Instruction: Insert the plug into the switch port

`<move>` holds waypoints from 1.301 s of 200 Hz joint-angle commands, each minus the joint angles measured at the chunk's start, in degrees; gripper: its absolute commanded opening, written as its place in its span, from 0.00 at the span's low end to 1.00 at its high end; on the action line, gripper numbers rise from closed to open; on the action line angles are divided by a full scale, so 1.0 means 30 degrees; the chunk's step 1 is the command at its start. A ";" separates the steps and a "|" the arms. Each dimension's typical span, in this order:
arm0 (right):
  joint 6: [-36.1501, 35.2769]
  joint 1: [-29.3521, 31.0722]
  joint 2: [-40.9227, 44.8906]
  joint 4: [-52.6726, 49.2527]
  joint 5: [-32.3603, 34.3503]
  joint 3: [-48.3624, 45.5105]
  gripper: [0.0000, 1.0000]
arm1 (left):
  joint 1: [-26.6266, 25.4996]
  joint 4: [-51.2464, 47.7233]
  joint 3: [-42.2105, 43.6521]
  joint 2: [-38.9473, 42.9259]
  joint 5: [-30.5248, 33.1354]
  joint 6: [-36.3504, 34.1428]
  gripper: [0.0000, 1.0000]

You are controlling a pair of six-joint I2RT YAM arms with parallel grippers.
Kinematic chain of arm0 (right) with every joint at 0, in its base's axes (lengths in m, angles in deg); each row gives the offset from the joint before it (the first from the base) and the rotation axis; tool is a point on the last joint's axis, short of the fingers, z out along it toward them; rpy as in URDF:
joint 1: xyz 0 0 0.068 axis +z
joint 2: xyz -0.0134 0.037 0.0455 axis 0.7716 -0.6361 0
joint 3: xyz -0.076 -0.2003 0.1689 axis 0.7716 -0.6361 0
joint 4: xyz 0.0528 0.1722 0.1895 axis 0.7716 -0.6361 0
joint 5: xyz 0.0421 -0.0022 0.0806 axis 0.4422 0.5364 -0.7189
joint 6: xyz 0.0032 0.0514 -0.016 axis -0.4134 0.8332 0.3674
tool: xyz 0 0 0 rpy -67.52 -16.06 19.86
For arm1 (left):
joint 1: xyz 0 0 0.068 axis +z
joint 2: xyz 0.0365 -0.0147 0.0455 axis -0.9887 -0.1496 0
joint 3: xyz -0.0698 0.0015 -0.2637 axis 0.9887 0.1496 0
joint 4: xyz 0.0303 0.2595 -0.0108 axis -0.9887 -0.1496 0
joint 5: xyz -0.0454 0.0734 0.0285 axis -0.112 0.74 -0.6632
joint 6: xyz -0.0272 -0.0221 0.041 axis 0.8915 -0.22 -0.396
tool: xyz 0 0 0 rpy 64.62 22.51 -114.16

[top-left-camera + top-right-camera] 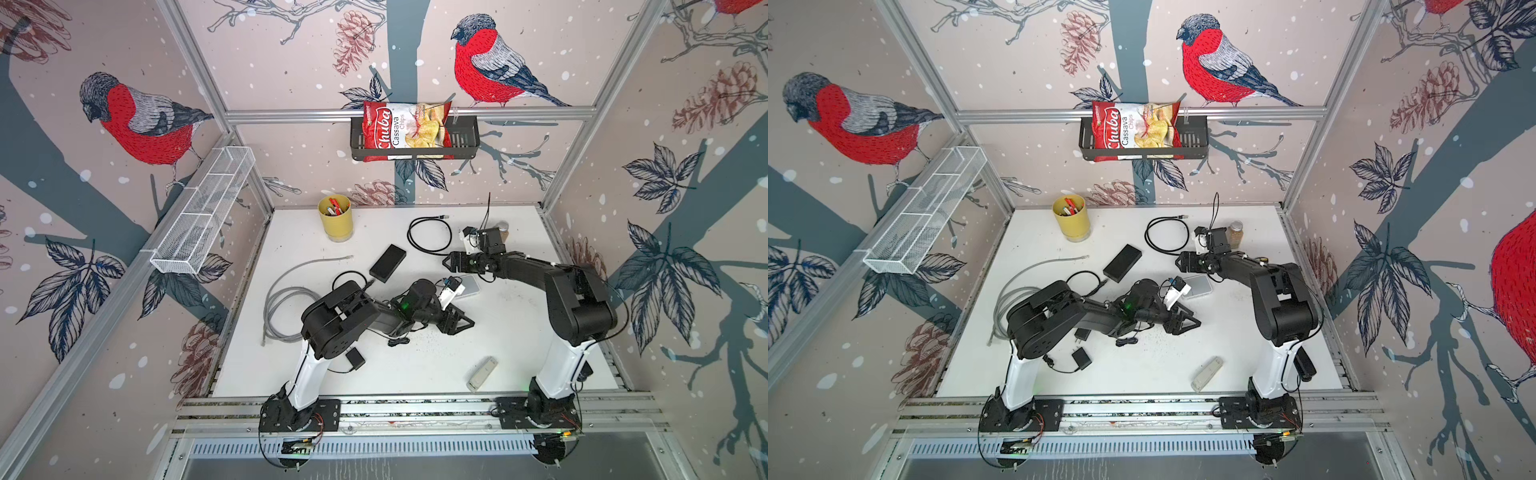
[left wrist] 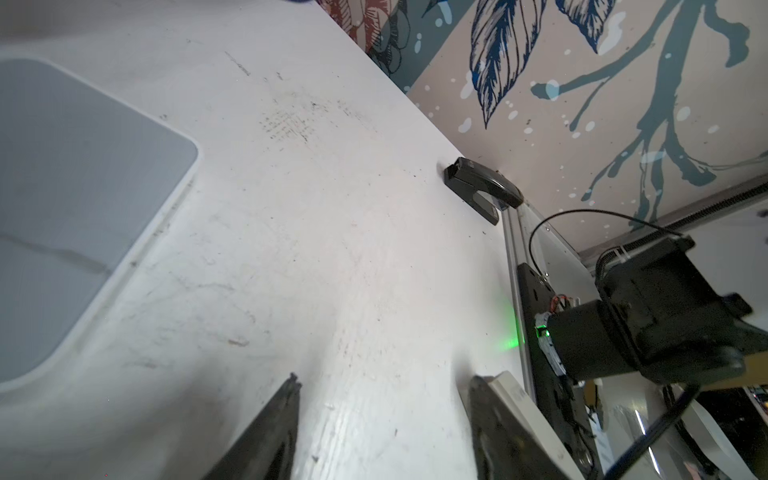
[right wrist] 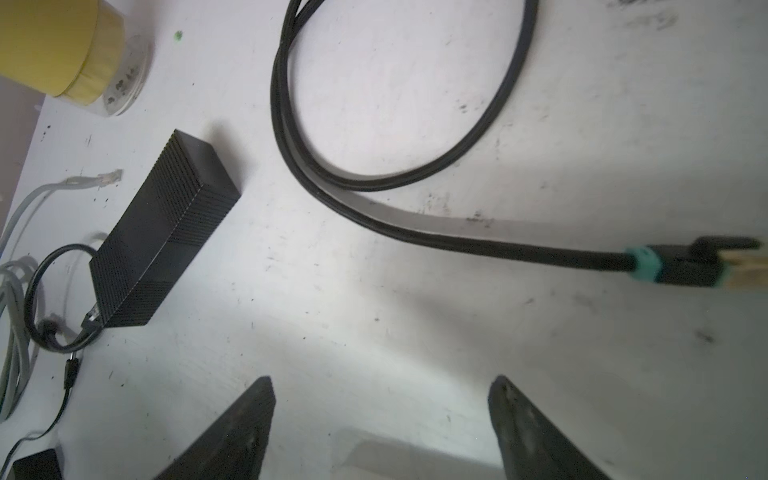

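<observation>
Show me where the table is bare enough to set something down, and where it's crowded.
Bare: the front middle of the table, between the small black adapter and the pale bar; also the back left, between the yellow cup and grey cable. Crowded: the middle, around the black box, black cable loop and grey pad.
</observation>
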 commanded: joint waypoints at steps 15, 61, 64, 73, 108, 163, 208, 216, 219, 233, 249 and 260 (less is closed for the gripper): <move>-0.1150 0.0299 -0.0198 -0.0995 -0.1710 -0.0260 0.81 | 0.0503 0.0169 -0.1025 -0.0700 0.1380 0.0121 0.64; -0.0555 0.0244 0.0116 -0.1363 -0.1060 -0.1245 0.80 | 0.1029 -0.0408 -0.1999 -0.1414 0.1893 0.0070 0.63; -0.0482 0.0231 0.0178 -0.1430 -0.0967 -0.1343 0.80 | 0.1060 -0.0433 -0.2020 -0.1442 0.1944 0.0057 0.63; -0.0227 0.0171 0.0393 -0.1395 -0.0641 -0.1701 0.80 | 0.1213 -0.0589 -0.2144 -0.1458 0.2004 0.0028 0.63; 0.1011 -0.0104 0.1044 -0.1563 0.1019 -0.2604 0.82 | 0.1370 -0.1638 -0.2447 -0.0776 0.2304 -0.0903 0.63; 0.2006 -0.0542 0.1856 -0.1739 0.1959 -0.3213 0.83 | 0.0207 -0.4209 -0.0990 0.1164 0.2424 -0.1809 0.62; 0.2129 -0.0688 0.2301 -0.1973 0.1868 -0.3766 0.83 | 0.0094 -0.5239 -0.1567 0.0082 0.3176 -0.1489 0.61; 0.2202 -0.0663 0.2475 -0.1996 0.1818 -0.3907 0.83 | 0.0130 -0.5420 -0.1912 -0.0193 0.3354 -0.1602 0.62; 0.2235 -0.0662 0.2542 -0.1988 0.1817 -0.3990 0.83 | 0.0156 -0.5425 -0.2020 -0.0282 0.3401 -0.1613 0.62; 0.2409 -0.0634 0.2912 -0.2042 0.1689 -0.4326 0.83 | 0.0298 -0.5633 -0.2638 -0.0753 0.3734 -0.1616 0.62; 0.2773 -0.0636 0.3441 -0.1883 0.1379 -0.4900 0.83 | 0.0494 -0.5488 -0.3080 -0.1094 0.4284 -0.1467 0.62; 0.3066 -0.0658 0.3777 -0.1666 0.1048 -0.5349 0.83 | 0.0705 -0.5282 -0.3384 -0.1371 0.4334 -0.1366 0.63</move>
